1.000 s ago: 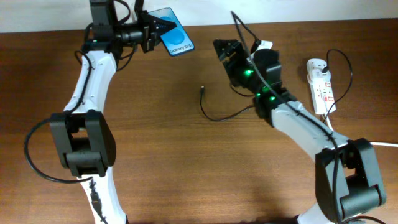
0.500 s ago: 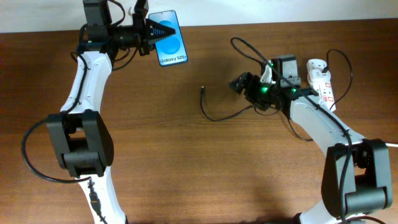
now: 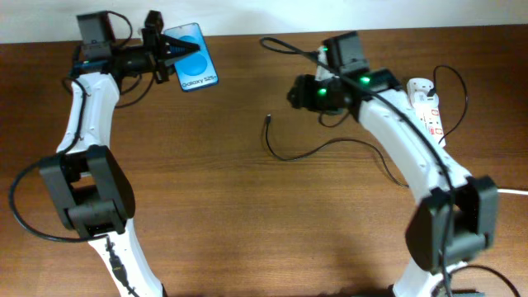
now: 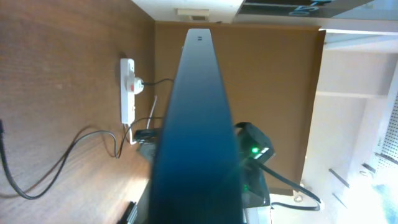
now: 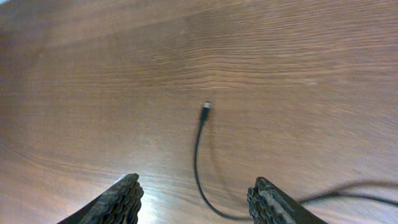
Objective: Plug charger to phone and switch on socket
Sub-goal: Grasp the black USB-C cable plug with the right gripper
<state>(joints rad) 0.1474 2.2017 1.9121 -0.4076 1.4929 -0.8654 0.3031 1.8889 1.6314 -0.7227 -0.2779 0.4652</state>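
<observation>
My left gripper [image 3: 165, 56] is shut on the phone [image 3: 194, 68], a blue-screened smartphone held above the table's far left; in the left wrist view the phone [image 4: 196, 124] is seen edge-on, filling the middle. The charger cable [image 3: 309, 151] lies on the wood with its connector tip [image 3: 269, 120] near the table's middle. My right gripper [image 3: 295, 92] is open and empty, above and to the right of that tip. In the right wrist view the tip [image 5: 206, 107] and cable [image 5: 198, 168] lie between and ahead of the open fingers [image 5: 196, 199]. The white socket strip [image 3: 427, 111] lies at the far right.
The socket strip also shows in the left wrist view [image 4: 127, 90] with a white plug in it. A thick white cord [image 3: 511, 191] leaves the right edge. A wall runs along the table's far edge.
My left gripper has carried the phone leftward. My right arm has come down toward the connector tip.
</observation>
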